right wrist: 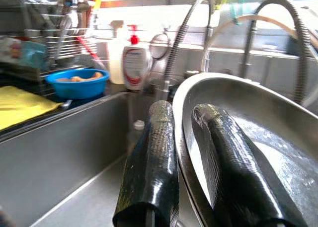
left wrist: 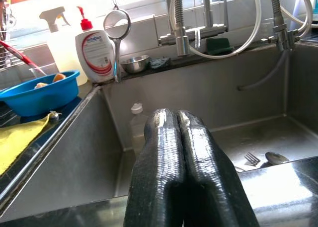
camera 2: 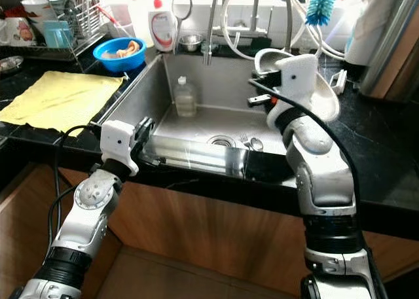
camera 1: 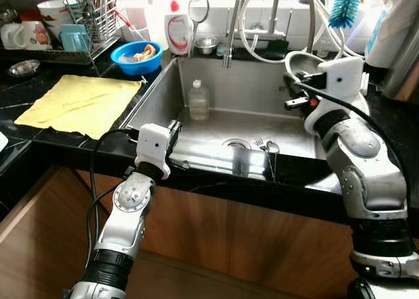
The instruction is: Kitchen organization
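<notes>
Work looks barely begun — right gripper (right wrist: pixel 184 157) pinches the rim of a steel bowl (right wrist: pixel 258 137) over the sink's (camera 1: pixel 163 83) right edge. Left gripper (left wrist: pixel 176 132), fingers pressed together and empty, hovers near the rim. Fork (camera 1: pixel 259 142), spoon (camera 1: pixel 272 147) and bottle (camera 1: pixel 198 100) remain inside.

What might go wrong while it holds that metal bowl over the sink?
The right tool pinches only the thin rim of the steel bowl, which looks wet, so it may slip and drop into the sink. A fall could hit the fork and spoon near the drain, or knock over the clear bottle standing in the basin. The faucet and hoses hang close; lifting the bowl carelessly could snag them.
</notes>
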{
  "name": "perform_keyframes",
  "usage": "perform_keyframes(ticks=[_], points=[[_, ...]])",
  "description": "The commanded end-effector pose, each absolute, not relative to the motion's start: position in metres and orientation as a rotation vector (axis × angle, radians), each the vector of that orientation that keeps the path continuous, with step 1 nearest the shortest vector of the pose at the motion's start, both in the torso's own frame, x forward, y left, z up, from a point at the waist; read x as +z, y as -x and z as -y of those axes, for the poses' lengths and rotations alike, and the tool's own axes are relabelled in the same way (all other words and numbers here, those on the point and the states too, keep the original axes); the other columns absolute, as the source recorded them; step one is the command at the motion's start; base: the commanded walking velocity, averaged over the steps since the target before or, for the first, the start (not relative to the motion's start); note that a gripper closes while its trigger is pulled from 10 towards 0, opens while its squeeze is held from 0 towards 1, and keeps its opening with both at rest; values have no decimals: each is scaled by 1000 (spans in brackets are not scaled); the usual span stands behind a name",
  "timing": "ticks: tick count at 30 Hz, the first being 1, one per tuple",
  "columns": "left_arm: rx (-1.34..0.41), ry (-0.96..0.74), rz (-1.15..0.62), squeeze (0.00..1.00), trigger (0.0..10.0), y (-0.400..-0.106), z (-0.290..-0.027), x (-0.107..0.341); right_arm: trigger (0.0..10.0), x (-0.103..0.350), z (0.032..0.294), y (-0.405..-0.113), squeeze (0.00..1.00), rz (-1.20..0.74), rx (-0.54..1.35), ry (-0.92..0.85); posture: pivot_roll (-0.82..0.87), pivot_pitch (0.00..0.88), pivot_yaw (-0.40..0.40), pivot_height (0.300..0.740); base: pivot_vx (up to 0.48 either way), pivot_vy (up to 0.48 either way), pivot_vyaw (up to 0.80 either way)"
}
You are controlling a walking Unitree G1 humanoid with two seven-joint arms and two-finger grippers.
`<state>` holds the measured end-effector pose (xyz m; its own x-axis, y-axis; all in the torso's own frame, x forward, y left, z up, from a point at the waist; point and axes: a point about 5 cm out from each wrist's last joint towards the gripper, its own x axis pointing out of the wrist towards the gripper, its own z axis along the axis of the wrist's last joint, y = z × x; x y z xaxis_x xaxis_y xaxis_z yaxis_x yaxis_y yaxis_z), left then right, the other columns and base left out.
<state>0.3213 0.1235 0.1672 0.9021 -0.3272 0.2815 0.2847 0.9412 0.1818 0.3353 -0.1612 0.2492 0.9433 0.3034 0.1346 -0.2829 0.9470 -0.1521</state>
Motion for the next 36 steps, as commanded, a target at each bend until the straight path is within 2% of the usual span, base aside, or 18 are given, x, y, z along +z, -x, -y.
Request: perform_keyframes(ticks=[1,12,23,29,36], points=[[-307,-148,314,0,10000,-321,-127,168,10000,256,157,-330,0,208,346,145,0,0,38,740,0,0,0],[-312,-147,318,0,10000,-321,-125,168,10000,240,160,-335,0,226,430,22,0,0,40,740,0,0,0],[-314,-147,321,0,10000,-322,-125,170,10000,234,159,-357,0,217,466,-184,3,0,46,740,0,0,0],[-320,-147,320,0,10000,-322,-124,170,10000,225,166,-378,0,98,341,-176,-2,0,50,740,0,0,0],[-321,-144,320,0,10000,-322,-124,170,10000,226,165,-388,0,63,313,-126,-3,0,49,740,0,0,0]])
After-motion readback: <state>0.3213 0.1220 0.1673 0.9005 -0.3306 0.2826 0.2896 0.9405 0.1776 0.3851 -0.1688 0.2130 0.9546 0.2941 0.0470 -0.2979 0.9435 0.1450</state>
